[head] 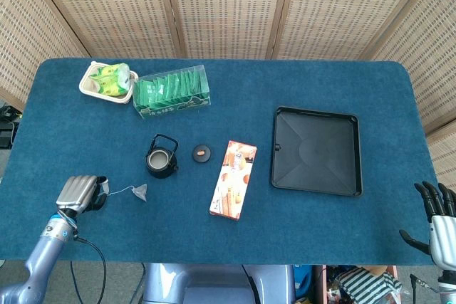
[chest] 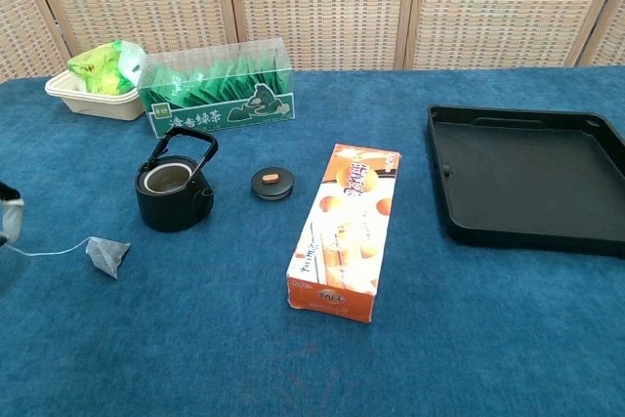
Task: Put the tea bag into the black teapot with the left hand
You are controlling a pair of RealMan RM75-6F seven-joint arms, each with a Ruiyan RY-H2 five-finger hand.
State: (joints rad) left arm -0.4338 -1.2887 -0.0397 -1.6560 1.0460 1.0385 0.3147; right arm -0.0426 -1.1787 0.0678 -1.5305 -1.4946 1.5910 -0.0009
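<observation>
The tea bag (head: 140,191) (chest: 107,255) lies on the blue cloth, just in front of and to the left of the black teapot (head: 162,158) (chest: 174,183). The pot stands upright and open, its handle raised. Its lid (head: 201,153) (chest: 272,183) lies to the right of it. My left hand (head: 80,192) (chest: 6,221) is at the table's front left, fingers curled, pinching the tag end of the bag's string. The string sags loosely from hand to bag. My right hand (head: 436,218) hangs off the table's front right corner, fingers spread and holding nothing.
An orange snack box (head: 234,179) (chest: 345,229) lies right of the lid. A black tray (head: 316,150) (chest: 527,178) sits further right. A clear box of green tea packets (head: 172,91) (chest: 217,100) and a white dish (head: 107,81) (chest: 96,83) stand at the back left.
</observation>
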